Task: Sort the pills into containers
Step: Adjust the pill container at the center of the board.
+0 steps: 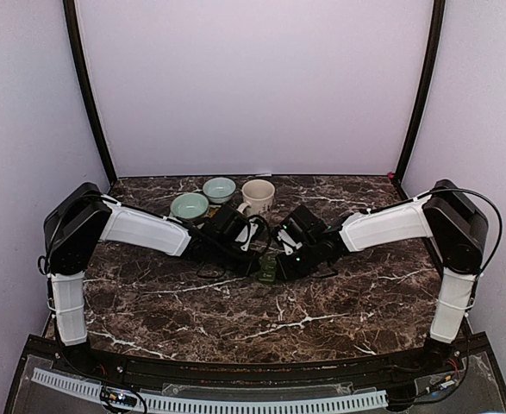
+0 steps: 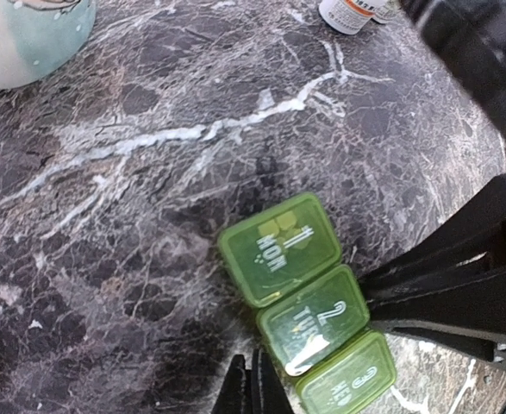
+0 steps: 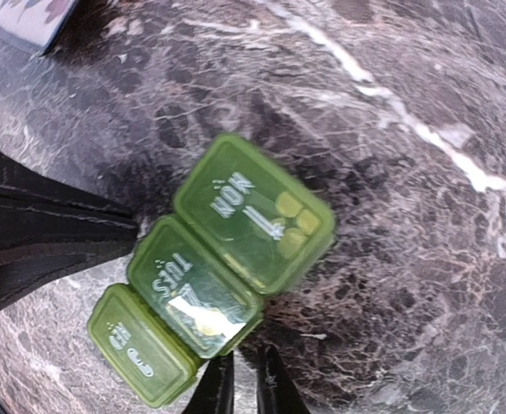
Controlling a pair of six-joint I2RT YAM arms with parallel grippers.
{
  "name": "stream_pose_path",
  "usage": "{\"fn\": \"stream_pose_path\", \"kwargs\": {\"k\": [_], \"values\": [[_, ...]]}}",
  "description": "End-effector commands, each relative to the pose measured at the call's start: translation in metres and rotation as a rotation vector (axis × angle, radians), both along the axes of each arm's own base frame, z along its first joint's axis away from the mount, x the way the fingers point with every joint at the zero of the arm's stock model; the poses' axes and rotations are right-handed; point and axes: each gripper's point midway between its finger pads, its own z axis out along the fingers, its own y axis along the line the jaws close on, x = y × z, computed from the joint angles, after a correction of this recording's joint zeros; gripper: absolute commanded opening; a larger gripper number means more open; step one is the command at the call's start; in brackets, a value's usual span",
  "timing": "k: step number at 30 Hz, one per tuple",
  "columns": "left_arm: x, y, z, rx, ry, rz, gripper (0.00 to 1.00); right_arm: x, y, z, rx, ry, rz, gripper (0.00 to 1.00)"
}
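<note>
A green pill organiser (image 1: 267, 269) lies at mid-table between both arms, its MON, TUE and WED lids down. Yellow pills (image 3: 294, 220) show through the MON lid, the same pills (image 2: 280, 226) in the left wrist view. A yellowish spot sits under glare in the TUE cell (image 3: 208, 326). My left gripper (image 2: 249, 358) is nearly shut, its tips just beside the TUE cell (image 2: 317, 319). My right gripper (image 3: 246, 354) stands at the opposite side of the organiser (image 3: 227, 259), slightly open, with a narrow empty gap between its fingers.
Two pale green bowls (image 1: 190, 205) (image 1: 219, 188) and a cream mug (image 1: 258, 197) stand behind the arms. A white pill bottle (image 2: 347, 12) with an orange label is beyond the organiser. The marble table (image 1: 192, 310) runs to walls on three sides.
</note>
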Motion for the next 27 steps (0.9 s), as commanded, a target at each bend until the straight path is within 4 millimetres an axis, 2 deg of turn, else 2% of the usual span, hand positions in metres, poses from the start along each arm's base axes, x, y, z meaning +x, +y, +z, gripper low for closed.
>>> {"fn": "stream_pose_path", "kwargs": {"k": [1,13,15,19,27], "values": [[-0.004,0.005,0.006,0.007,-0.014,0.008,0.00,0.001,-0.004,0.000,-0.030,-0.024,-0.020,0.13],[-0.012,0.006,0.011,-0.033,0.009,0.007,0.00,0.014,-0.010,-0.010,-0.073,-0.036,-0.057,0.14],[-0.013,0.005,0.012,-0.040,0.008,0.004,0.00,0.022,-0.003,-0.002,-0.054,-0.051,-0.058,0.14],[-0.016,0.002,0.013,-0.049,0.010,-0.008,0.00,0.026,0.001,-0.002,-0.051,-0.054,-0.055,0.15],[-0.016,0.001,0.012,-0.049,0.007,-0.009,0.00,0.028,-0.004,-0.005,-0.062,-0.050,-0.068,0.14]]}}
